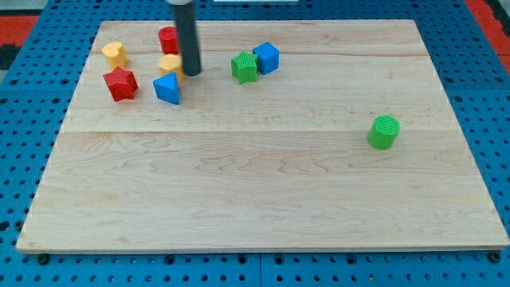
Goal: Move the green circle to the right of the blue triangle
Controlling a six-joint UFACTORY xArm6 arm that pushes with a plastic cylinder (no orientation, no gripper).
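Note:
The green circle (384, 131) is a round green block at the view's right, far from the other blocks. The blue triangle (167, 88) sits at the view's upper left. My tip (191, 73) is at the end of the dark rod, just up and right of the blue triangle and right beside a yellow block (170, 64). The tip is far to the left of the green circle.
A red star (120, 84) lies left of the blue triangle. A yellow heart-like block (115, 54) and a red block (168, 40) sit near the top left. A green block (245, 67) and a blue cube (266, 57) touch at top centre. The wooden board (263, 199) rests on blue pegboard.

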